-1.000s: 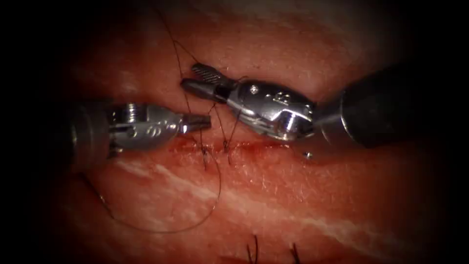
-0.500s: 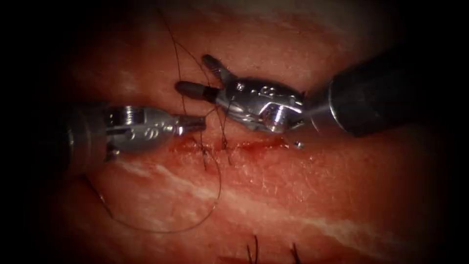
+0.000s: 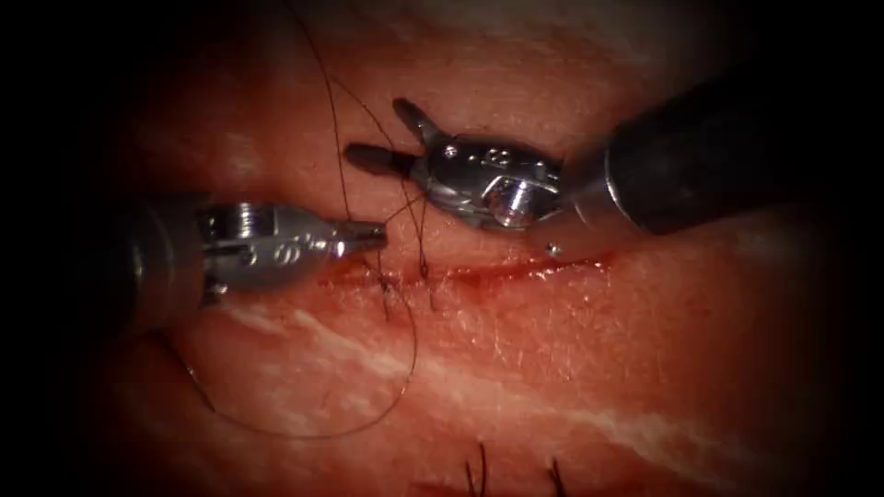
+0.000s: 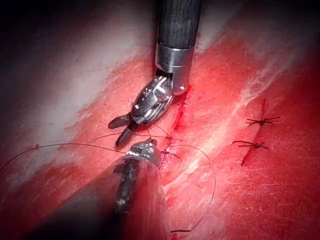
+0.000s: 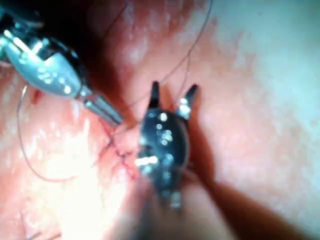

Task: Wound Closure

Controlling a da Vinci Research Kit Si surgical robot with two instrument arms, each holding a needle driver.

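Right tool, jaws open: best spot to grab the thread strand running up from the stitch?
Judgement: take the thread on the free upright stretch above the cut, from the right. The right tool has its jaws spread beside it; the left tool is shut on the thread lower down, so it stands away from the tissue.

Dark surround — lit centre only

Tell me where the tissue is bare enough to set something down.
Bare: tissue below the cut, right of the thread loop. Crowded: mid-cut, where the left tool, shut on thread, faces the right tool, open and empty.
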